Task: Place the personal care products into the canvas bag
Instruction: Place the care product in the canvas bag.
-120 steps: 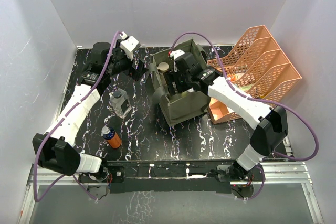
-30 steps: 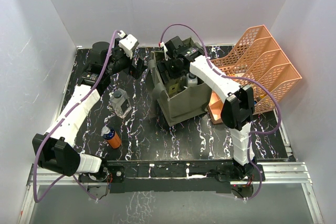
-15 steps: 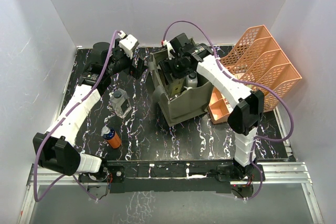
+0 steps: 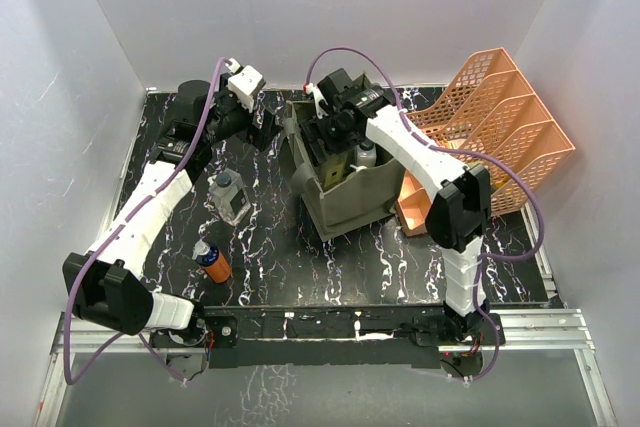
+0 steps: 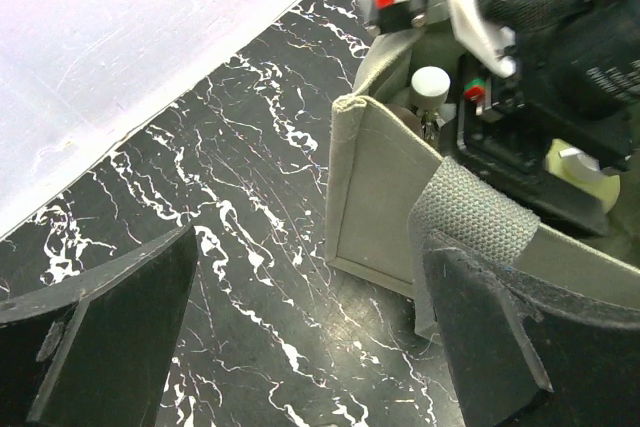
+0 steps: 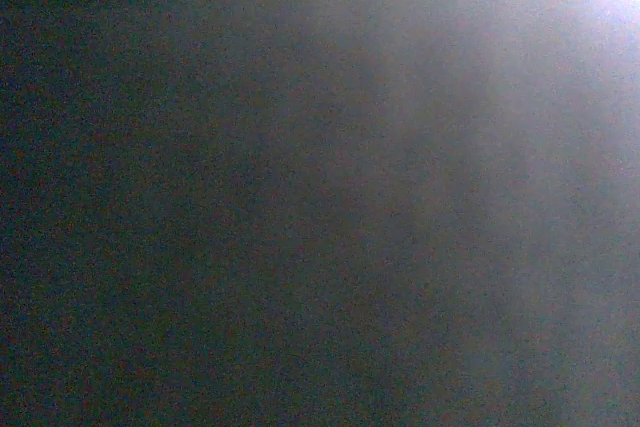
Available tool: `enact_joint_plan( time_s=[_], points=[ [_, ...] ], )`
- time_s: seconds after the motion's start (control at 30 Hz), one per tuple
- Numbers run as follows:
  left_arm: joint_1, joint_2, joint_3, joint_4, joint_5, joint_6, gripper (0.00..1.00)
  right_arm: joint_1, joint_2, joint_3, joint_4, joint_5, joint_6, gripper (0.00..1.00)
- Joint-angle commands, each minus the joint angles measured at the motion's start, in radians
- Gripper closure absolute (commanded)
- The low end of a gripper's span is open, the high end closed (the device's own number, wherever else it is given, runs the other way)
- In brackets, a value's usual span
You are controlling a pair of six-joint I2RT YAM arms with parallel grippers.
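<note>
We see white arm shells [image 4: 150, 202] with black joints [image 4: 105, 297]. Purple cables [image 4: 345, 49] loop alongside; the left gripper [image 5: 300, 342] is black.

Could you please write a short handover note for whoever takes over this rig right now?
Left gripper: open and empty, beside the canvas bag's left rear corner, near a strap handle.
Right gripper: down inside the bag. Its wrist view is dark, but its jaws are wide apart, most likely stopped by something between them.
Done: some bottles are in the bag, including a white-capped bottle.
Left: the clear bottle with black cap stands on the table, and the orange bottle lies nearer the left arm's base.
</note>
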Motion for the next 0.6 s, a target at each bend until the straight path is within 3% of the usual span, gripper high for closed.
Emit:
enact_joint_plan(
  time_s=[0.0, 0.2, 0.57],
  points=[
    [-0.005, 0.001, 0.007, 0.03, -0.004, 0.002, 0.08, 0.002, 0.035, 0.104, 0.114, -0.011, 0.012, 0.92],
    [-0.006, 0.003, 0.007, 0.03, -0.008, 0.02, 0.08, 0.001, 0.073, 0.102, 0.128, -0.002, 0.012, 0.89],
    [-0.005, 0.009, 0.001, 0.046, -0.02, 0.009, 0.08, 0.002, 0.034, -0.002, 0.137, -0.025, 0.012, 0.61]
  ],
)
